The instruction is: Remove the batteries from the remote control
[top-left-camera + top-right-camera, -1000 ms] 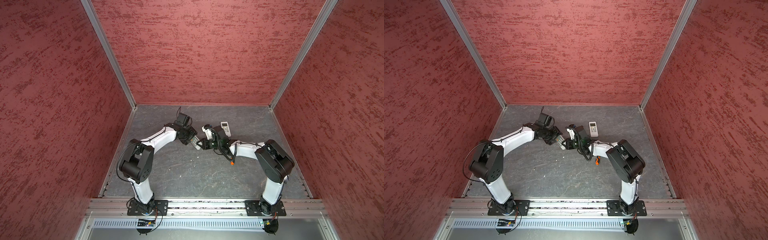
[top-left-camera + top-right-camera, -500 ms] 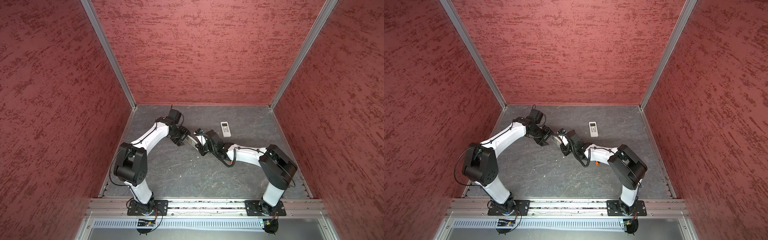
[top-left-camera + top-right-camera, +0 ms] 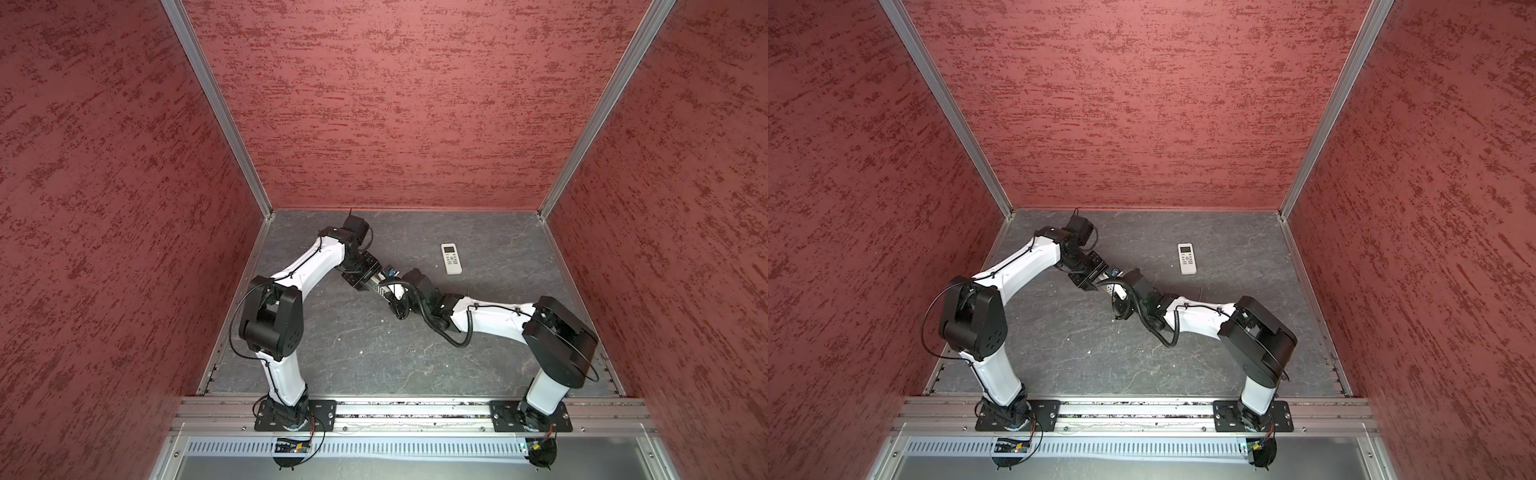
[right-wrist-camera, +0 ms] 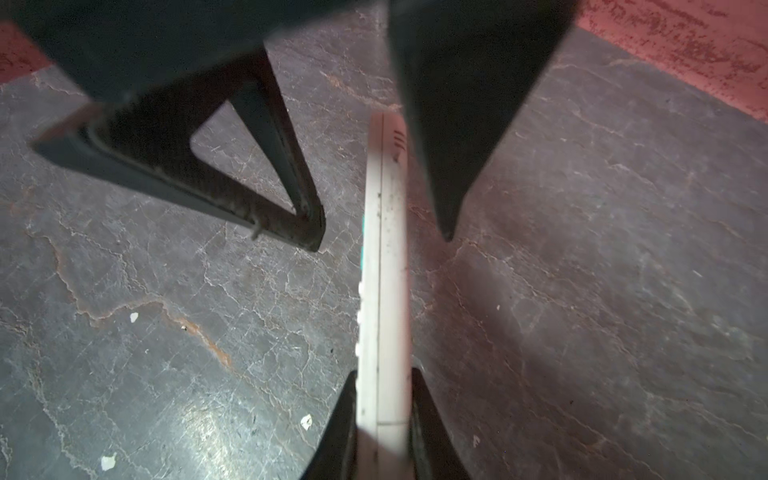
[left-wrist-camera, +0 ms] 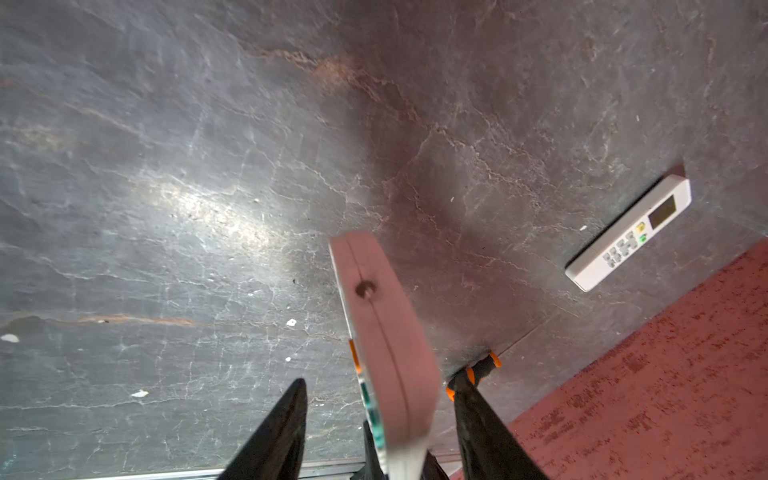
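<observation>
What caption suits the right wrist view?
Right hand grips a white remote edge-on above the table; the open left hand straddles its far end.

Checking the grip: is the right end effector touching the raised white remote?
Touching. In the right wrist view the right end effector has a finger pressed against each side of the raised white remote.

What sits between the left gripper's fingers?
The white remote, on edge, clamped at its other end by the right gripper; both wrist views show it.
</observation>
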Action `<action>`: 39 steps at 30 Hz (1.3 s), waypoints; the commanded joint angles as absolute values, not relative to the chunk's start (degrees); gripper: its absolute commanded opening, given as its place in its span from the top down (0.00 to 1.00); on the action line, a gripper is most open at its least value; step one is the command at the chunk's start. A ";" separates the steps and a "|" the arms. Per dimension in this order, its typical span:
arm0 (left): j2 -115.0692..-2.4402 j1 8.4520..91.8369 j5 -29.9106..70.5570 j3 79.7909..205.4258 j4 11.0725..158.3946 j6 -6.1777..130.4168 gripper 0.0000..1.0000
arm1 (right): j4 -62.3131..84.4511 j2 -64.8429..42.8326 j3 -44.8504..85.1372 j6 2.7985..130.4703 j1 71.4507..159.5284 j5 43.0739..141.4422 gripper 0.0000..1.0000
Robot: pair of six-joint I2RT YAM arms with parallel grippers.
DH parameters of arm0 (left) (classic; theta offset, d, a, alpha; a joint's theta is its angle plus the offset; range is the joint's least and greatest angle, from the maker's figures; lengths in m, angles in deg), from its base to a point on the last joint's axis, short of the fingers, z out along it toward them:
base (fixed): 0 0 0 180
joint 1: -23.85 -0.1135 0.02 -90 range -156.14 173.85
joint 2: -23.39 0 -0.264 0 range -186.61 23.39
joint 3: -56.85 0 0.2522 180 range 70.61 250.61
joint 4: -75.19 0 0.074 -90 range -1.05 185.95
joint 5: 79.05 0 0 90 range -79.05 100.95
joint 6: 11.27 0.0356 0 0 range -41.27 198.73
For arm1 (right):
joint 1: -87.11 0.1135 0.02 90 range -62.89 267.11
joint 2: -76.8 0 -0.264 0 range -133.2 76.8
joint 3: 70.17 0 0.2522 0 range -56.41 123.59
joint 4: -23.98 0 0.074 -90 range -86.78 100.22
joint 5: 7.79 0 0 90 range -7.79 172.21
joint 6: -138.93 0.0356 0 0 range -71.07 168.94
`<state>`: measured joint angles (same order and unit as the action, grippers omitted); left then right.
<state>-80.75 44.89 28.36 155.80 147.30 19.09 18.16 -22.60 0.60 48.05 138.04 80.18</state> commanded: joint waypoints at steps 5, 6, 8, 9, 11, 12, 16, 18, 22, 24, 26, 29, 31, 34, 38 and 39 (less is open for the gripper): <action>-82.45 46.44 19.75 159.30 152.28 22.06 0.53 | 20.62 -20.25 1.48 48.93 138.95 78.86 1.00; -82.77 46.66 18.92 159.88 152.66 22.31 0.54 | 20.51 -20.24 1.66 48.93 139.01 78.79 1.00; -83.10 47.04 17.58 160.47 153.00 22.77 0.57 | 20.41 -20.33 1.99 48.93 139.16 78.87 1.00; -83.26 47.29 16.94 160.69 153.11 22.83 0.58 | 20.33 -20.41 2.20 49.18 139.17 78.88 1.00; -83.53 47.57 16.25 160.95 153.11 23.05 0.62 | 20.41 -20.42 2.39 49.73 139.22 79.29 1.00; -83.68 47.59 16.05 161.01 153.15 23.14 0.64 | 20.50 -20.38 2.48 50.10 139.32 79.44 1.00; -84.24 47.67 15.02 161.03 153.20 23.55 0.68 | 21.45 -20.13 2.39 51.54 139.34 79.98 1.00; -84.36 47.75 14.89 160.96 152.74 23.79 0.68 | 21.80 -20.15 2.47 52.09 139.40 80.47 1.00; -85.10 48.07 14.78 161.38 152.52 24.34 0.67 | 22.22 -20.17 2.83 52.63 139.50 80.97 1.00; -85.72 48.20 14.96 161.73 152.59 24.52 0.65 | 22.22 -20.17 3.15 52.63 139.49 80.89 1.00; -86.08 48.29 15.21 161.75 152.51 24.60 0.65 | 22.02 -20.18 3.33 52.47 139.50 80.89 1.00; -86.29 48.26 15.35 161.83 152.11 24.75 0.71 | 21.69 -20.18 3.72 52.36 139.54 80.88 1.00; -86.47 48.21 15.34 162.00 151.99 24.80 0.79 | 21.73 -20.18 3.69 52.36 139.57 80.81 1.00; -86.50 48.08 15.34 162.27 151.85 24.95 0.92 | 21.62 -20.07 3.88 52.38 139.60 80.71 1.00; -86.25 47.67 16.06 162.45 150.77 24.99 1.00 | 21.57 -19.88 4.06 52.46 139.58 80.11 0.94; -86.19 47.51 16.34 162.45 150.38 25.18 1.00 | 21.34 -19.89 4.23 52.62 139.60 80.02 0.89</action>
